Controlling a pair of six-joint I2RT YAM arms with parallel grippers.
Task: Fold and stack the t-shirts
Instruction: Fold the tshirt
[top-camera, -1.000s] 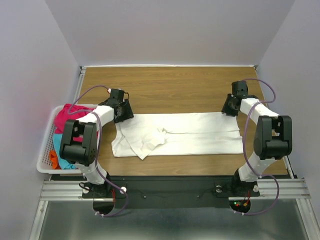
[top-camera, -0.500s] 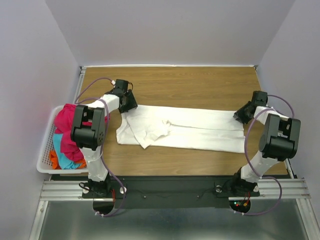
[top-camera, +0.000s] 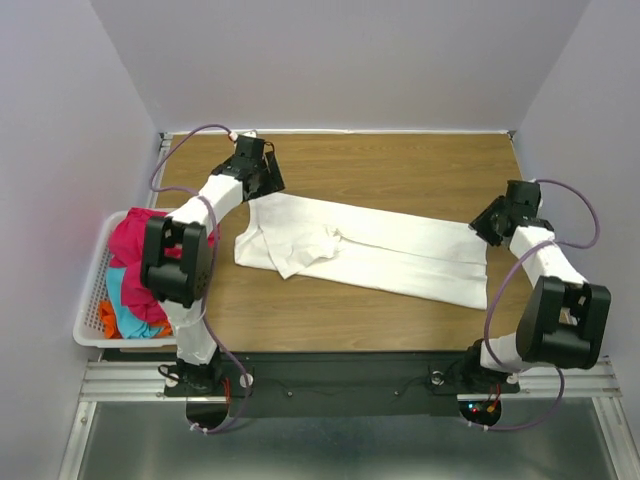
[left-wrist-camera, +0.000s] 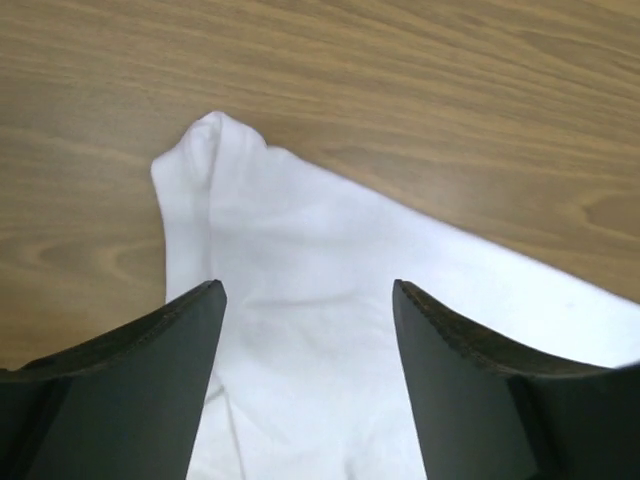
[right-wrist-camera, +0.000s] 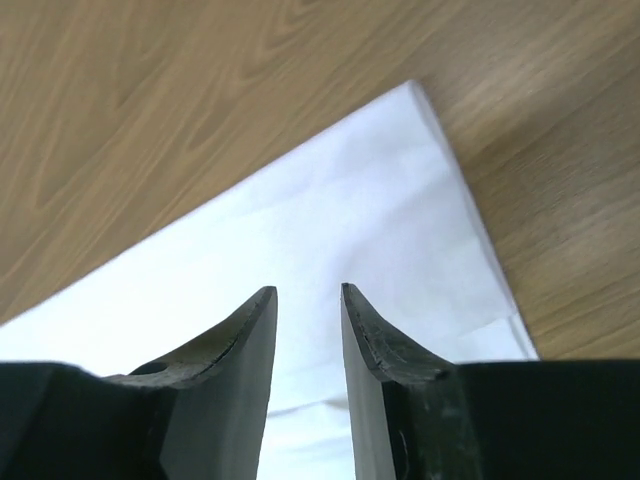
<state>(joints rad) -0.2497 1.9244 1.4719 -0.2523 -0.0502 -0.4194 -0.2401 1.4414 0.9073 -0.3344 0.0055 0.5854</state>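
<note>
A large white t-shirt (top-camera: 380, 250), folded into a long band, lies slanted across the wooden table, its left end farther back. My left gripper (top-camera: 262, 190) hovers over that far left end. In the left wrist view its jaws (left-wrist-camera: 305, 285) stand wide open above the white cloth (left-wrist-camera: 320, 240), and nothing is between them. My right gripper (top-camera: 487, 222) is at the band's right end. In the right wrist view it (right-wrist-camera: 305, 290) shows a narrow gap over the flat cloth (right-wrist-camera: 340, 190) near its corner. More t-shirts, pink (top-camera: 135, 245), cyan (top-camera: 125, 300) and orange (top-camera: 108, 318), lie in the basket.
A white lattice basket (top-camera: 88, 300) hangs off the table's left edge beside the left arm. Grey walls close in the table at the left, back and right. Bare wood (top-camera: 400, 170) lies behind the shirt.
The shirt has been dragged back at its left end and now lies slanted. The left gripper moved toward the far left corner and opened wide, letting go. The right arm swung right.
</note>
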